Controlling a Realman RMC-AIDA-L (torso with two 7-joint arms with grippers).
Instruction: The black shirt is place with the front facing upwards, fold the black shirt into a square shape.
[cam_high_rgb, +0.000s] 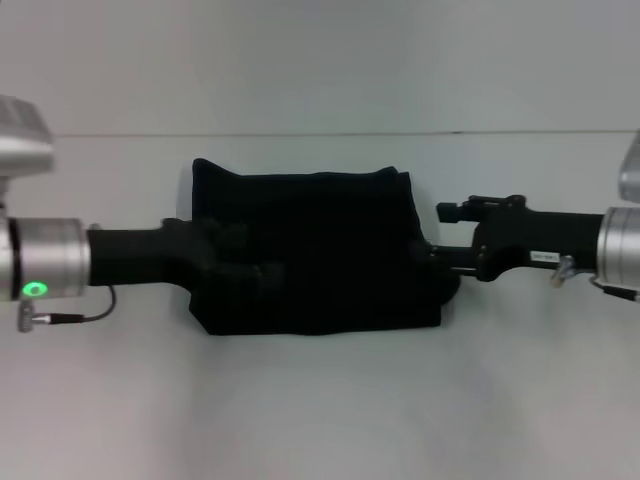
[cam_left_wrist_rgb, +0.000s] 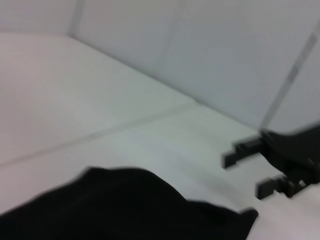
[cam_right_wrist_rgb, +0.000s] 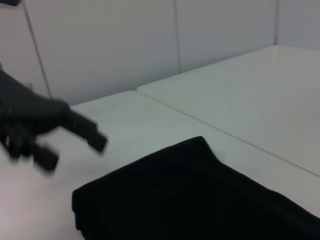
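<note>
On your white counter (cam_high_rgb: 320, 400), black shirt (cam_high_rgb: 310, 255) folded into a rough rectangle, your left hand (cam_high_rgb: 235, 262) over its left part, your right hand (cam_high_rgb: 440, 262) at its right edge, both open and holding nothing.

This looks like a robot lab or test cell, not a home or a shop. The work surface is a plain white desk (cam_high_rgb: 320, 400) with a matte top; a thin seam runs across it in the head view, and the wrist views show the same kind of joint where two white desk sections meet. Behind it stands a wall of pale grey-white panels (cam_right_wrist_rgb: 100, 45) divided by narrow vertical joints, much like a partition or enclosure. Two robot arms with silver metal joints reach in from either side, the left one (cam_high_rgb: 50, 260) carrying a lit green indicator and a thin cable. No household furnishings, merchandise or decoration show.
</note>
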